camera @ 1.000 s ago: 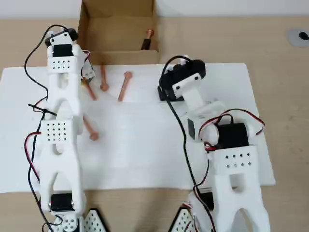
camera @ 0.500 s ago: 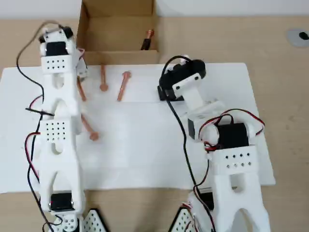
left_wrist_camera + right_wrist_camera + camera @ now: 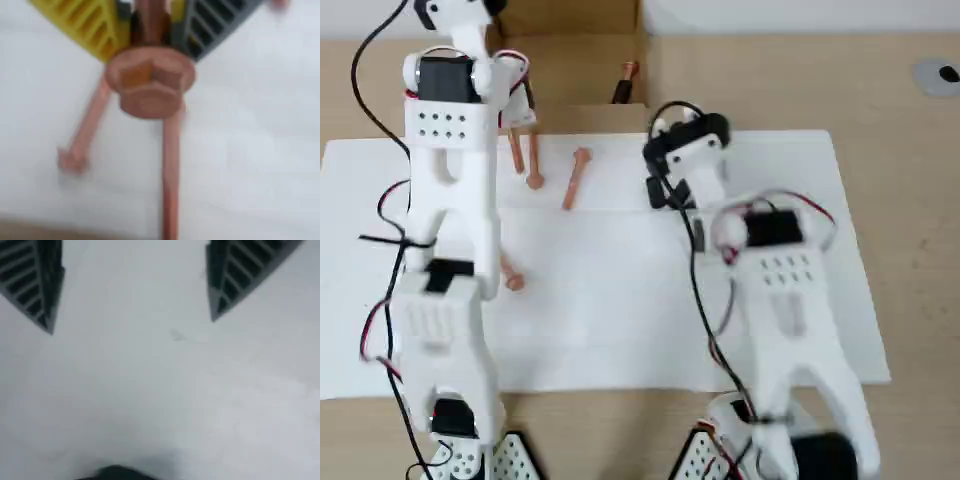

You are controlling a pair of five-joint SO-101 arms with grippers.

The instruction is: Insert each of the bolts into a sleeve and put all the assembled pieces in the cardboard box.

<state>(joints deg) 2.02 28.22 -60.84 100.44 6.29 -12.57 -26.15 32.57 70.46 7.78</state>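
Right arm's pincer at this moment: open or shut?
Open. In the right wrist view the right pincer has its two dark ribbed fingers far apart, with bare white sheet between them.

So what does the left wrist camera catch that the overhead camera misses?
Left wrist: the hexagonal head of a copper-coloured metal bolt, clamped in the left end effector between a yellow finger and a grey finger. Overhead: the brown cardboard box with a bolt in a black sleeve inside, and the right arm. Both: loose copper bolts lying on the white sheet.
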